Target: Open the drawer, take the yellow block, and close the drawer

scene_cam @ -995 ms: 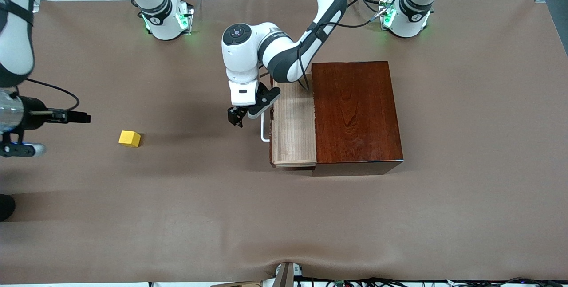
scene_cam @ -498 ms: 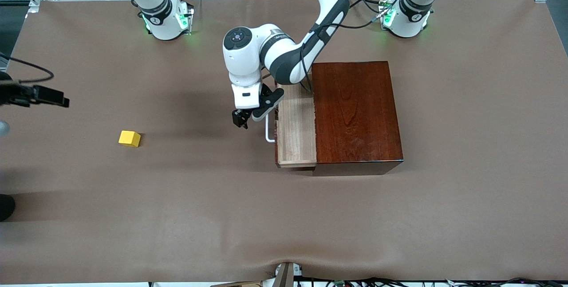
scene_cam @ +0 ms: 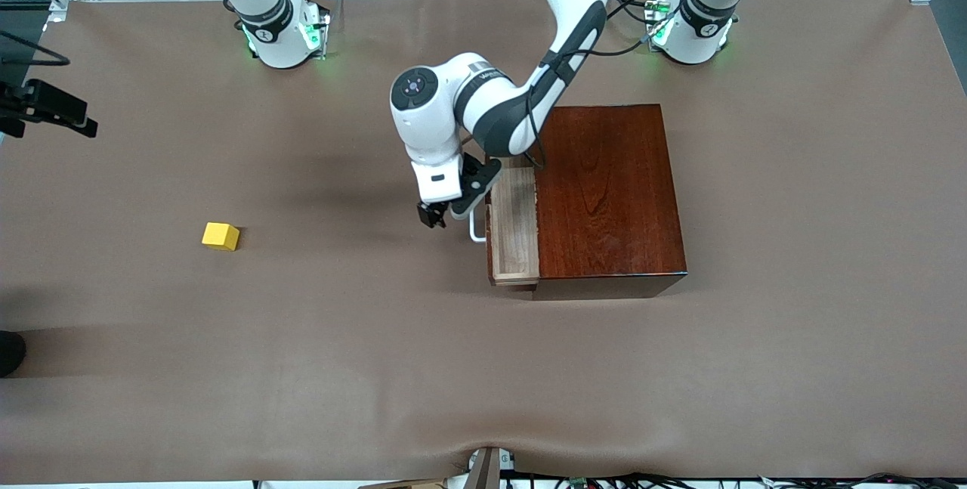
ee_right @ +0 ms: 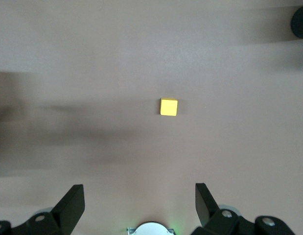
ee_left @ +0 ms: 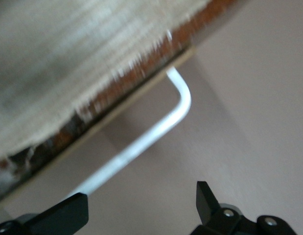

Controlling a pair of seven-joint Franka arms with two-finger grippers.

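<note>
The drawer (scene_cam: 514, 226) sticks a short way out of the dark reddish-brown box (scene_cam: 608, 190); its white handle (scene_cam: 476, 229) faces the right arm's end of the table. My left gripper (scene_cam: 432, 217) is open, right beside the handle, which holds nothing. In the left wrist view the handle (ee_left: 141, 142) runs close past one fingertip (ee_left: 68, 213) of the left gripper (ee_left: 141, 208). The yellow block (scene_cam: 220, 236) lies on the bare table toward the right arm's end. My right gripper (scene_cam: 75, 117) is open and empty, high over that end; its wrist view (ee_right: 139, 203) shows the block (ee_right: 169, 106) far below.
A brown mat (scene_cam: 483, 368) covers the table. The right arm's base (scene_cam: 279, 28) and the left arm's base (scene_cam: 691, 24) stand along the edge farthest from the front camera. A dark object (scene_cam: 9, 353) sits at the view's edge, nearer than the block.
The drawer has slid a little further into the box, and my left gripper has moved with it toward the box. My right gripper has risen and drawn away from the block.
</note>
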